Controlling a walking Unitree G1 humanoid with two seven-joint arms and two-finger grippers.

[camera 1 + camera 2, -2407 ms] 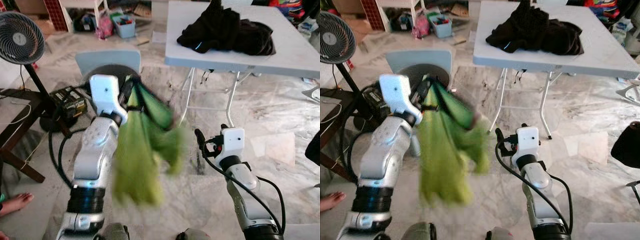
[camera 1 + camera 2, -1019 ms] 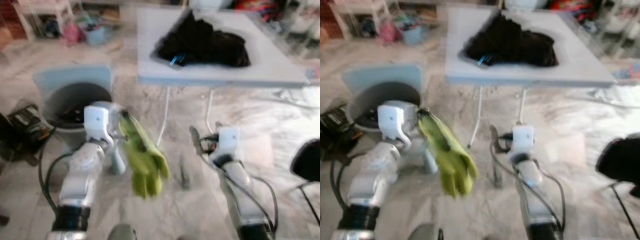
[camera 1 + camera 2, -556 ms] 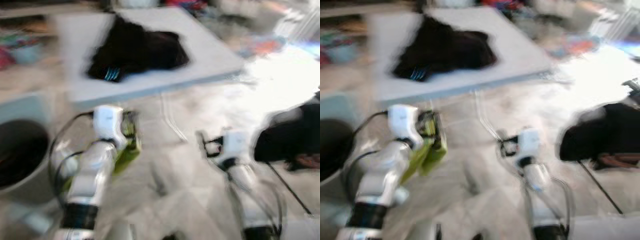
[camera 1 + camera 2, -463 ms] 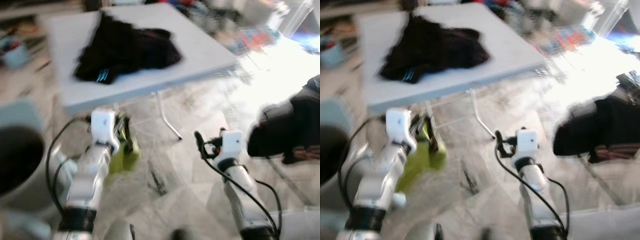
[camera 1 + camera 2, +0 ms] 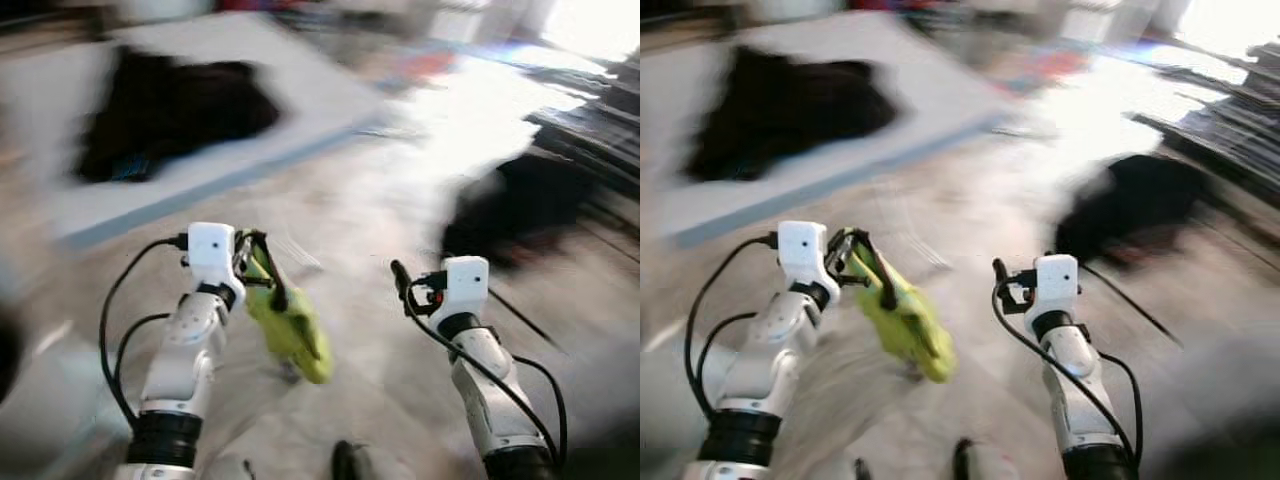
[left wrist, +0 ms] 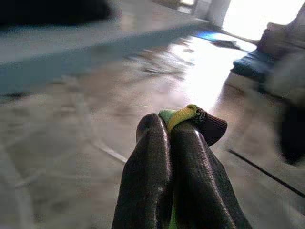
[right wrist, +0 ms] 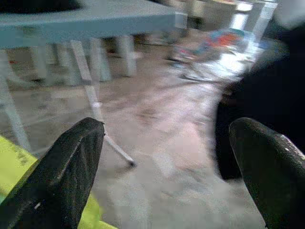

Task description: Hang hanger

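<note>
While both silver forearms reach forward and up at chest height, the left gripper (image 5: 262, 262) is clenched on the lime-green garment (image 5: 290, 325) hanging below it over the marble floor (image 5: 380, 350), and the right gripper (image 7: 167, 162) rides beside it with its fingers spread wide, grasping nothing. Bare floor lies ahead between the arms, with the edge of the grey folding table (image 5: 300, 110) and its black clothes pile (image 5: 170, 110) off to the left and a dark blurred object (image 5: 520, 200) to the right. Compared with half a second ago the blurred view has swung rightwards, so the table sits further left, and the garment now shows more fully below the gripper.
</note>
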